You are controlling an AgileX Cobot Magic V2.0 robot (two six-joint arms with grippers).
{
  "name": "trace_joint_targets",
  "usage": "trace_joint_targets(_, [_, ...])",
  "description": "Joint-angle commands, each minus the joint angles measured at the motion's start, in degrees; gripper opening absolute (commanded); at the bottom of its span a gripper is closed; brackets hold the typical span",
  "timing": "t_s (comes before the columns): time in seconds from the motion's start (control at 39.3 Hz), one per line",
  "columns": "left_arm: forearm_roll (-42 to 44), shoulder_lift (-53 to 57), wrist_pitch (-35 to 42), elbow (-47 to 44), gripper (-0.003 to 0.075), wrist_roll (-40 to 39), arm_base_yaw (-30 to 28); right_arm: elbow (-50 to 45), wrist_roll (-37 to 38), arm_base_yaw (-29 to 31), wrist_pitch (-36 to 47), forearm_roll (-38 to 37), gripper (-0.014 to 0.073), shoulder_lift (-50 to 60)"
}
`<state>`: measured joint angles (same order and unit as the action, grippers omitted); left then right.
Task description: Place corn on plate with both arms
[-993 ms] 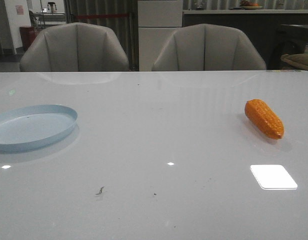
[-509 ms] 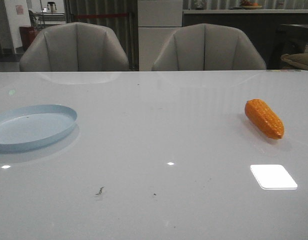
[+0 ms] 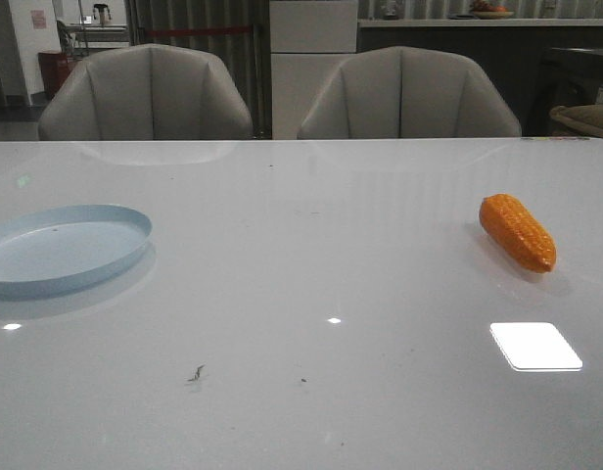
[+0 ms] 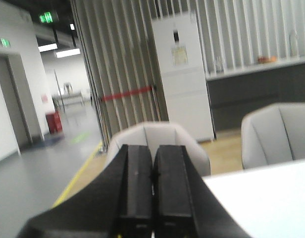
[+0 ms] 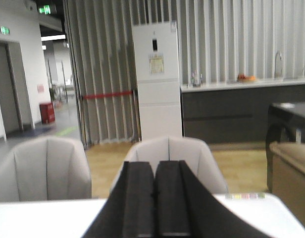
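The orange corn (image 3: 518,231) lies on the white table at the right, its tapered end toward the front right. The pale blue plate (image 3: 62,247) sits at the left edge of the table, with nothing on it. Neither gripper shows in the front view. In the left wrist view my left gripper (image 4: 152,148) is shut, its black fingers pressed together with nothing between them, pointing out over the table's far edge toward a chair. In the right wrist view my right gripper (image 5: 154,164) is shut the same way and holds nothing.
Two grey chairs (image 3: 145,93) (image 3: 409,93) stand behind the table's far edge. A bright light reflection (image 3: 535,346) lies on the table in front of the corn. A small dark speck (image 3: 196,373) sits on the table near the front.
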<state>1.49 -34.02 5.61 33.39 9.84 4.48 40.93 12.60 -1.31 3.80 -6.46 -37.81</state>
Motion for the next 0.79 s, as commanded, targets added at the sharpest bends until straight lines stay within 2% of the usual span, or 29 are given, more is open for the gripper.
trace_joint_targets(0.0, [-0.4,-5.2,4.4,2.2,0.0093,-0.4,0.0,2.0,-0.1,0.0,3.6,-0.7,0.0064,-5.4])
trace_joint_targets(0.23, [-2.6,-13.3,0.7,2.2,0.0100,-0.4,0.0,2.0,-0.1,-0.3,-3.8,-0.5,0.0064,-14.7])
trace_joint_targets(0.33, [-3.1,-15.6,-2.1,2.2,0.0166,-0.4,0.0,2.0,-0.1,-0.3,-6.8,-0.5,0.0092,-17.6])
trace_joint_targets(0.38, [-3.1,-16.4,-2.3,2.2,0.0216,-0.4,0.0,2.0,-0.1,-0.3,-7.6,-0.5,0.0154,-18.4])
trace_joint_targets(0.53, [-4.1,-19.5,-2.5,2.2,0.0383,-0.4,0.0,2.0,-0.1,-0.3,-8.3,-0.5,0.0470,-20.2])
trace_joint_targets(0.56, [-5.1,-20.2,-2.9,2.3,0.0400,-0.4,0.0,2.0,-0.1,-0.3,-8.8,-0.5,0.0500,-20.3])
trace_joint_targets(0.61, [-6.5,-21.7,-3.7,2.7,0.0417,-0.4,0.0,2.0,-0.1,-0.3,-9.7,-0.5,0.0528,-20.5])
trace_joint_targets(0.76, [-12.8,-27.2,-7.9,7.6,0.0418,-0.4,0.0,2.0,-0.1,-0.3,-12.2,-0.5,0.0530,-20.5])
